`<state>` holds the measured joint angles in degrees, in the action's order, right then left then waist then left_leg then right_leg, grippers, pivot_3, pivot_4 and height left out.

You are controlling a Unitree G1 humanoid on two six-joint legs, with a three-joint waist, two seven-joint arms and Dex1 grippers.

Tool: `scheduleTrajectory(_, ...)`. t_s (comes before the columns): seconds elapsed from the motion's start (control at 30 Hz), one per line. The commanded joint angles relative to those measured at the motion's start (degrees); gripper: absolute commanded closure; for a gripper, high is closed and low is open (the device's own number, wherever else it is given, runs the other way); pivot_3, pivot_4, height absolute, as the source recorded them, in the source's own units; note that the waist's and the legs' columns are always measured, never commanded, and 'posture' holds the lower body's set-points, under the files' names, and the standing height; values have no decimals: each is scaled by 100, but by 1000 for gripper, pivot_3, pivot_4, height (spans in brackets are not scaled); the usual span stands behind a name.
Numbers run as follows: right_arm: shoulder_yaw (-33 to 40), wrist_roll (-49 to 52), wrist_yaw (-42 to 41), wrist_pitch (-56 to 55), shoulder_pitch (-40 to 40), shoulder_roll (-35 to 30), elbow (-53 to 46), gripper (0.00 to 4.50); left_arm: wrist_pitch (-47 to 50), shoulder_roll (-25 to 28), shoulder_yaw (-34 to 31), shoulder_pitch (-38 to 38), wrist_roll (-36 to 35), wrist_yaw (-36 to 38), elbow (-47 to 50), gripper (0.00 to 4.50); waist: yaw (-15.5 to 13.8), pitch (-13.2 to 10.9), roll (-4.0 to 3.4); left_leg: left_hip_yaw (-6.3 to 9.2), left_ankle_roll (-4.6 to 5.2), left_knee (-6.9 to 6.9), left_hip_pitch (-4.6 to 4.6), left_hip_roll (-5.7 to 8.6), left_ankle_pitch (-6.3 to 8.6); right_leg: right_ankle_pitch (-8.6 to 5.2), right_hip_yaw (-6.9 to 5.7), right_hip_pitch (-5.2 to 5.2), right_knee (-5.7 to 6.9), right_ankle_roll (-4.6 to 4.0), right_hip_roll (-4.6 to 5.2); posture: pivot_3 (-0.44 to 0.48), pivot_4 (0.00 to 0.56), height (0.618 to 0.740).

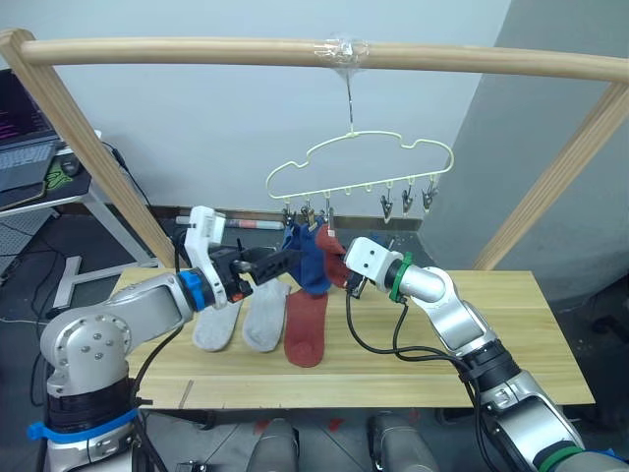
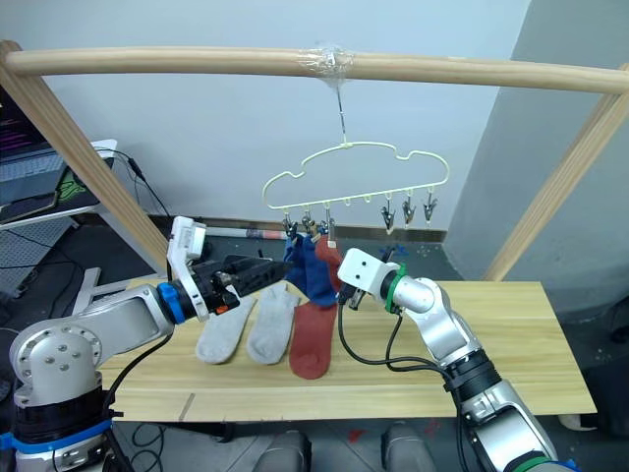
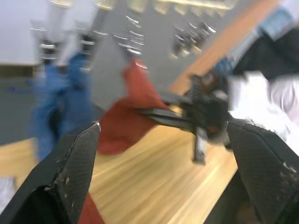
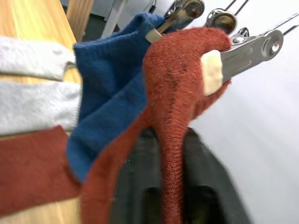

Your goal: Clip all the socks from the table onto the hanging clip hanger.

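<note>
The cream clip hanger [image 1: 359,165] hangs from a wooden pole. Two blue socks [image 1: 307,262] hang from its left clips. Beside them hangs a rust red sock [image 4: 175,93], with a metal clip [image 4: 243,50] on its top edge. My right gripper [image 1: 344,276] is shut on this sock from the right. My left gripper [image 1: 283,262] is open, just left of the blue socks, with nothing between its fingers [image 3: 77,163]. Two light grey socks [image 1: 241,320] and a second red sock [image 1: 306,329] lie side by side on the table [image 1: 511,334].
Three free clips [image 1: 407,201] hang at the right end of the hanger. Slanted wooden frame legs [image 1: 93,147] stand at both table ends. A desk with a laptop [image 1: 25,138] is far left. The table's right half is bare planks.
</note>
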<state>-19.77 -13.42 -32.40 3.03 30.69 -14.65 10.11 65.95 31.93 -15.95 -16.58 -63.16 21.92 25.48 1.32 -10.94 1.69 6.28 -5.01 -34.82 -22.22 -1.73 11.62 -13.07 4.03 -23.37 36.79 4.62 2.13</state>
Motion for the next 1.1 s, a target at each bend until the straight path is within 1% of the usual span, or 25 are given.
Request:
scheduleTrajectory(0.03,296,292,36,272,-105,65,-172,2775,-833,242,250,170,674,515,303,0,8,0,0,0,0,1,-3,0,0,-1,0,-5,1,-2,0,109,157,740)
scheduleTrajectory(0.1,385,381,66,415,-186,85,-123,2126,-1273,303,390,229,1095,664,280,0,8,0,0,1,0,3,-16,-2,0,-3,-2,-21,6,-6,-2,109,154,740)
scheduleTrajectory(0.17,549,558,78,743,-442,113,-342,1470,-1797,339,584,281,1548,862,294,0,-1,0,0,2,0,7,-26,-2,0,-5,-4,-30,6,-9,-2,109,153,740)
scheduleTrajectory(0.23,689,670,160,1062,-736,143,-701,786,-2259,416,867,394,2055,1049,316,0,-5,0,0,2,0,6,-46,-1,0,-4,-4,-42,4,-9,-1,104,153,740)
scheduleTrajectory(0.3,862,727,450,1442,-1046,290,-1198,49,-2637,422,1096,534,2438,1164,309,0,-1,0,-1,-3,0,7,-70,-1,0,-4,0,-70,5,-9,-1,104,153,740)
scheduleTrajectory(0.33,916,732,574,1582,-1135,359,-1371,17,-2766,402,1149,574,2541,1202,284,0,-2,-1,-2,-3,0,9,-71,-1,0,-5,0,-74,6,-10,-1,101,153,740)
scheduleTrajectory(0.4,1126,919,898,1982,-1300,691,-1845,17,-3061,354,1226,594,2780,1240,233,0,17,-2,-3,-3,0,14,-74,-2,0,-7,-1,-81,8,-14,-2,101,153,740)
scheduleTrajectory(0.47,1340,1166,1191,2328,-1381,1057,-2305,17,-3208,254,1197,528,2873,1184,160,0,20,-2,-3,-2,0,14,-72,-4,0,-7,-1,-82,11,-13,-3,101,153,740)
scheduleTrajectory(0.53,1444,1264,1372,2495,-1381,1256,-2537,17,-3313,196,1164,463,2961,1157,61,0,24,-2,-3,-1,0,13,-69,-7,0,-7,-2,-82,14,-12,-5,95,153,740)
scheduleTrajectory(0.63,1623,1293,1916,2700,-1216,1658,-2817,588,-3646,173,1169,298,3190,1246,-133,0,23,-2,-4,-1,0,8,-68,-7,0,-6,-3,-78,13,-11,-5,89,153,740)
scheduleTrajectory(0.67,1632,1281,2017,2735,-1122,1716,-2812,960,-3517,163,1175,266,3064,1299,-151,0,22,-2,-4,-1,0,7,-69,-7,0,-6,-3,-79,13,-11,-4,89,153,740)
scheduleTrajectory(0.7,1644,1308,2062,2687,-1019,1747,-2749,1235,-3461,153,1192,229,3039,1305,-178,0,21,-3,-4,-2,0,7,-71,-7,0,-6,-3,-79,11,-11,-4,89,153,740)
scheduleTrajectory(0.77,1655,1333,2116,2602,-872,1742,-2605,1235,-3386,120,1193,165,2996,1323,-236,0,22,-3,-6,-2,0,8,-72,-7,0,-6,-3,-80,10,-11,-4,84,150,740)
scheduleTrajectory(0.93,1795,1371,2327,2499,-599,1743,-2185,1235,-3608,125,1237,111,3203,1425,-328,0,31,-3,-6,-2,1,19,-72,-7,0,-8,-4,-81,9,-14,-5,84,150,740)
scheduleTrajectory(0.97,1820,1362,2379,2494,-514,1738,-2088,1621,-3614,85,1224,96,3222,1391,-342,0,31,-4,-6,-2,1,20,-72,-7,0,-8,-4,-81,9,-14,-5,92,152,740)
scheduleTrajectory(1.1,1942,1406,2513,2458,-181,1741,-1643,1621,-3650,-145,1181,-18,3305,1137,-417,0,31,-4,-6,-3,1,17,-72,-7,0,-7,-4,-80,10,-14,-4,92,152,740)
